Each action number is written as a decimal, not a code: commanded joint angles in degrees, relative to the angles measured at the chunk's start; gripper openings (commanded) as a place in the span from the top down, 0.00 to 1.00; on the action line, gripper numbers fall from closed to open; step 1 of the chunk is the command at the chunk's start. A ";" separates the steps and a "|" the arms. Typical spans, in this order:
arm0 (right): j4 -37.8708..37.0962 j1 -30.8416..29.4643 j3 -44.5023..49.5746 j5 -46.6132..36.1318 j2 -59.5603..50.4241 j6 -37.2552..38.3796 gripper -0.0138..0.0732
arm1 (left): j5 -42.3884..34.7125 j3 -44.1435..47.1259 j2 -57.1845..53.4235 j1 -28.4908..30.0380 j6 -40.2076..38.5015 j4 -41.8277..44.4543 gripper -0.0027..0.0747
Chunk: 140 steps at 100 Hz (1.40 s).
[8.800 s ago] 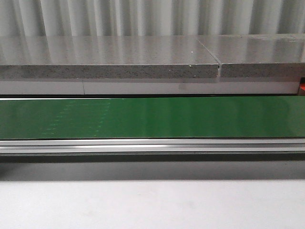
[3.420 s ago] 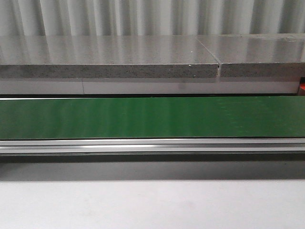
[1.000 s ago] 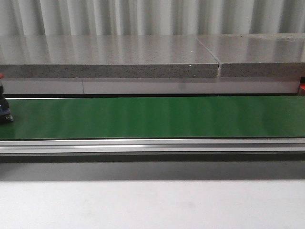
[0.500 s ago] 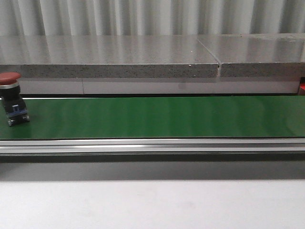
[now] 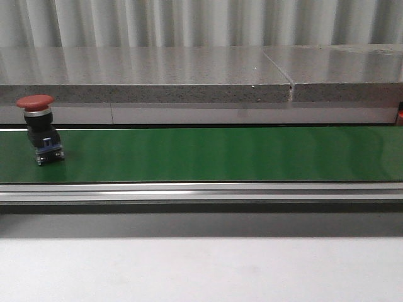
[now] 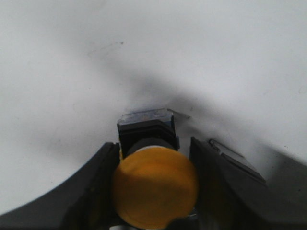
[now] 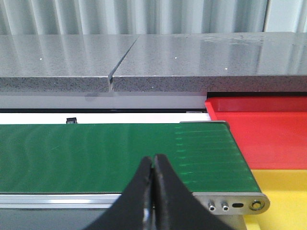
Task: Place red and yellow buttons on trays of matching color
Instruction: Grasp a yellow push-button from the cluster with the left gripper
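Yellow button (image 6: 154,187) sits pinched between the dark fingers of the left tool (image 6: 154,191) above the pale table (image 6: 72,57); it should stay level until over the yellow tray (image 7: 283,191). Only the right wrist view shows the right tool (image 7: 153,191), pressed together and empty, the red tray (image 7: 268,129) beyond it; only the front view shows the red button (image 5: 41,129) on the green belt (image 5: 220,154).

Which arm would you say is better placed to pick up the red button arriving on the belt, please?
Probably the right. The left gripper is shut on a yellow button, while the right gripper is shut on nothing, near the red tray. The red button stands at the conveyor belt's left end.
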 commanded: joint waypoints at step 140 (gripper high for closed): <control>-0.32 -0.04 -1.14 -4.57 -1.20 -0.14 0.94 | -3.87 24.79 -31.23 -18.07 0.23 2.21 0.67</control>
